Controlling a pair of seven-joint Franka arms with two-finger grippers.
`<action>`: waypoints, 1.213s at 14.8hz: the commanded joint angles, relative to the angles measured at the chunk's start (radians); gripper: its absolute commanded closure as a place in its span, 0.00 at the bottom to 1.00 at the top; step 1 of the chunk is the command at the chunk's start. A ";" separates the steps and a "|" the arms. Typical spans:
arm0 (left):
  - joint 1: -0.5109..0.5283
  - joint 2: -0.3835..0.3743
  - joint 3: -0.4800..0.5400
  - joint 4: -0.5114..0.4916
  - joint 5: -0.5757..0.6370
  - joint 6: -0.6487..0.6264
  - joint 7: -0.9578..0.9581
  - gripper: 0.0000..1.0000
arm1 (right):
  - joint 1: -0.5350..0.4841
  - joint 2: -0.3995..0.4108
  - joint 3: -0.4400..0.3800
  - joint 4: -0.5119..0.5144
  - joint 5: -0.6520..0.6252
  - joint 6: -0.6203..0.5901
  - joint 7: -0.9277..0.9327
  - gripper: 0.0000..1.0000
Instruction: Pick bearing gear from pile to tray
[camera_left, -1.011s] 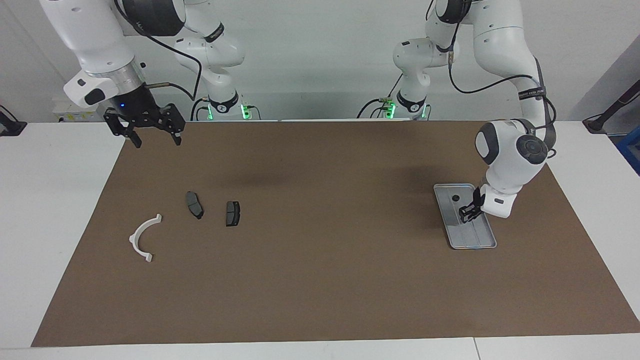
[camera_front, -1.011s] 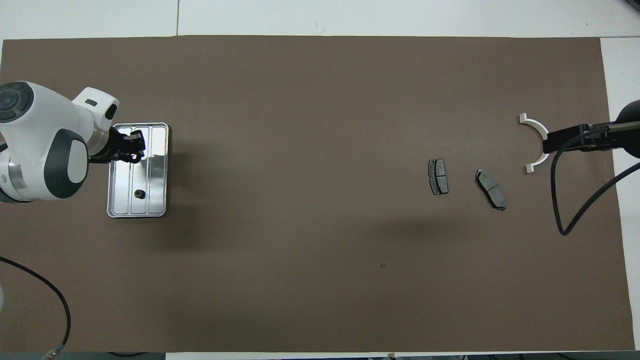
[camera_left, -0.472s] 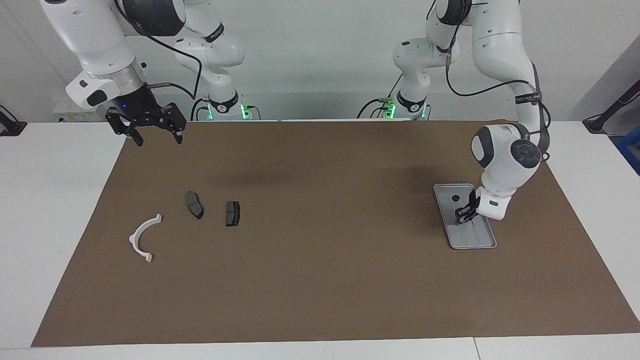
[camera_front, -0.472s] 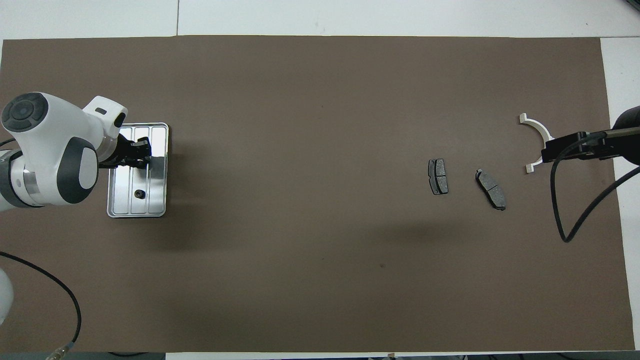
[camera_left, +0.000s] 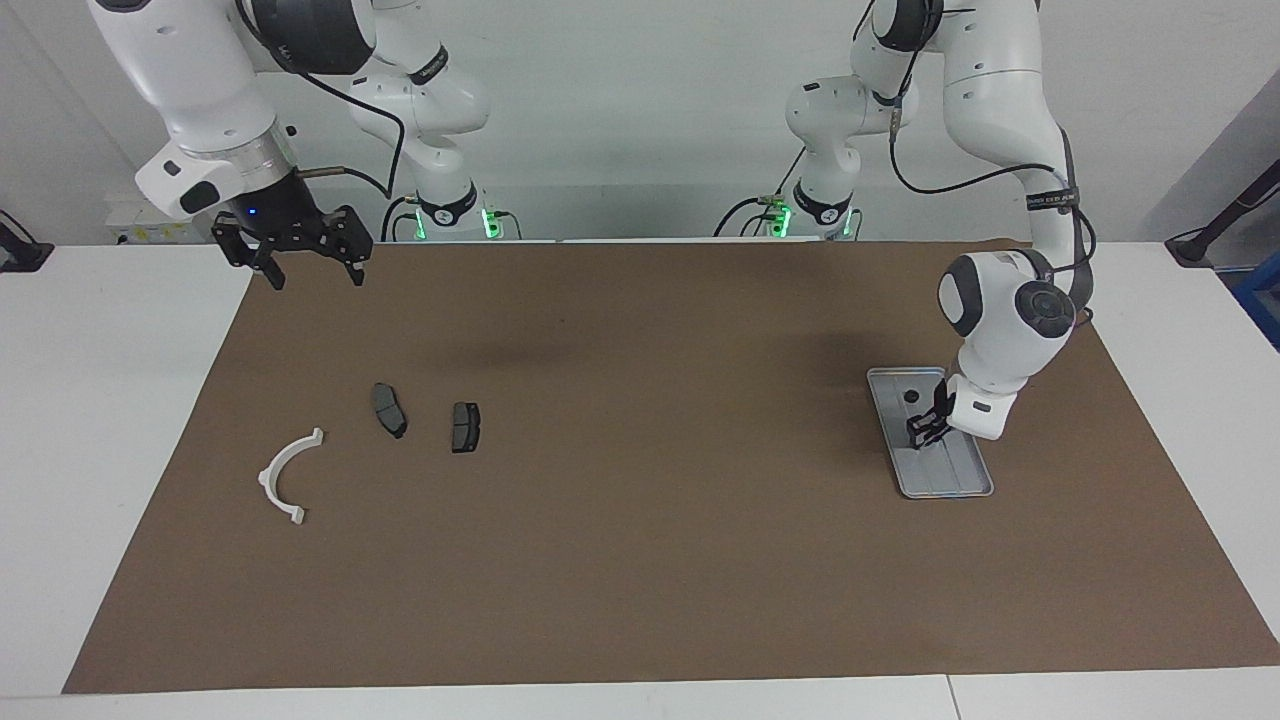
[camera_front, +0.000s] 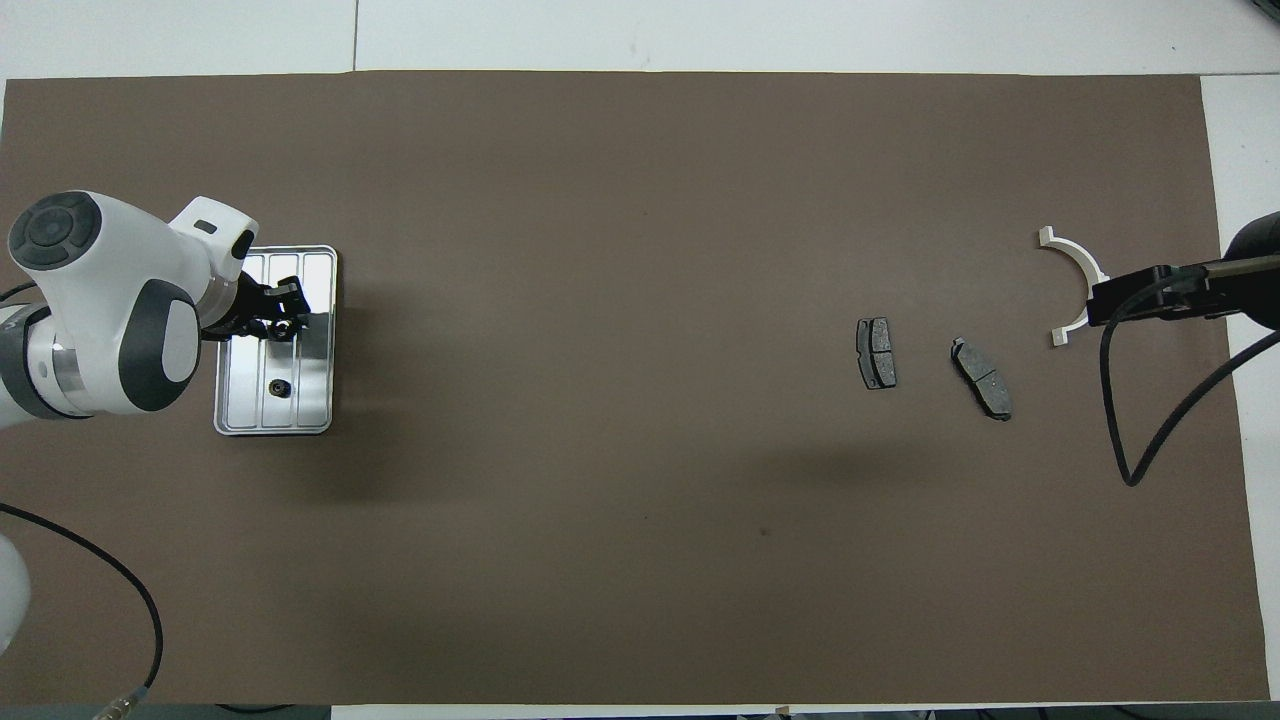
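The silver tray (camera_left: 955, 472) lies at the left arm's end of the mat, also in the overhead view (camera_front: 312, 400). One tiny black round piece (camera_left: 911, 396) lies in the tray's end nearer the robots (camera_front: 281, 388). My left gripper (camera_left: 925, 432) hangs low over the tray's middle (camera_front: 284, 318); whether it holds anything does not show. The pile lies at the right arm's end: a white half-ring bracket (camera_left: 288, 475) (camera_front: 1072, 250) and two dark slabs (camera_left: 389, 410) (camera_left: 465, 427). My right gripper (camera_left: 312, 268) is open, empty and raised over the mat's edge by the robots.
A brown mat (camera_left: 640, 540) covers the table between the pile and the tray. The two slabs also show in the overhead view (camera_front: 876, 352) (camera_front: 981, 378). The right arm's black cable (camera_front: 1125, 440) hangs beside the bracket.
My left gripper has come down slightly toward the tray. My right gripper has kept its height. The parts have not moved.
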 joint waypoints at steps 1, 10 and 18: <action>0.011 -0.023 -0.008 0.041 0.017 -0.070 0.009 0.00 | 0.003 -0.009 0.001 -0.007 -0.022 0.004 0.015 0.00; -0.010 -0.270 -0.022 0.123 0.009 -0.477 0.064 0.00 | 0.005 -0.009 0.001 -0.007 -0.027 0.000 0.015 0.00; -0.024 -0.279 -0.012 0.128 -0.041 -0.427 0.131 0.00 | 0.003 -0.009 0.003 -0.007 -0.016 0.000 0.015 0.00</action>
